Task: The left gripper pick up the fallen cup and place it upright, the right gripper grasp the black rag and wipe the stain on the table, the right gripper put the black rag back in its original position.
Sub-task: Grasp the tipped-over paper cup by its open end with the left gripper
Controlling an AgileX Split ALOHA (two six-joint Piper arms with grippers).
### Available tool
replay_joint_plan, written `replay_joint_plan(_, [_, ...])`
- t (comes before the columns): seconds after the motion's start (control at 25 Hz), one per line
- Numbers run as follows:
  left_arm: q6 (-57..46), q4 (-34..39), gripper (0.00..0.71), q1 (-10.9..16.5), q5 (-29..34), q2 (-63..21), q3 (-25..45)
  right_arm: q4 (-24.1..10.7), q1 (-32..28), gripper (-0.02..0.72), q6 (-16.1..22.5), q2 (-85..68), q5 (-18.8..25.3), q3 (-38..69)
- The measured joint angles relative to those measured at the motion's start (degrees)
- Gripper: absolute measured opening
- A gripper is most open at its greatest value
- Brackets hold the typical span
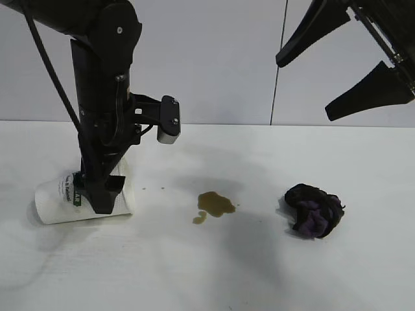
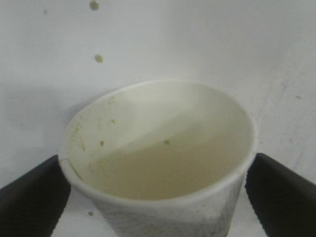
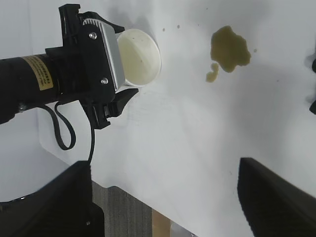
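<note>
One cup (image 1: 61, 201) lies on its side at the table's (image 1: 194, 272) left, the left gripper (image 1: 100, 194) straddling it, jaws apart. Stain (image 1: 214, 205) centre; rag (image 1: 314, 210) right. Right gripper (image 1: 350, 68) hangs above, jaws apart.

The left hand (image 1: 102, 194) covers the middle of the cup (image 1: 55, 202) — its logo print is part hidden beside the fingers. The right hand (image 1: 353, 74) is cut off by the picture's edge — only 2 fingers show.
</note>
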Motion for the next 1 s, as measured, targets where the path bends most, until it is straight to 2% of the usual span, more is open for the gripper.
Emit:
replay_joint_plan(0.44, [-3.39,0.00,0.691,0.00,-0.51,0.94,0.00,-0.04,0.00,0.558,0.00,0.00,-0.05,0.00])
replay_joint_plan(0.64, [-3.72,0.00,0.619,0.00,-0.12,0.94,0.00,-0.04,0.00,0.558,0.00,0.00,-0.05,0.00])
replay_joint_plan(0.88, [-3.76,0.00,0.594,0.00,0.58,0.94,0.00,-0.04,0.00,0.558,0.00,0.00,-0.05,0.00])
replay_joint_plan(1.0, [-3.76,-0.40,0.541,0.00,1.03,0.89,-0.19,-0.04,0.00,0.558,0.00,0.00,-0.11,0.00])
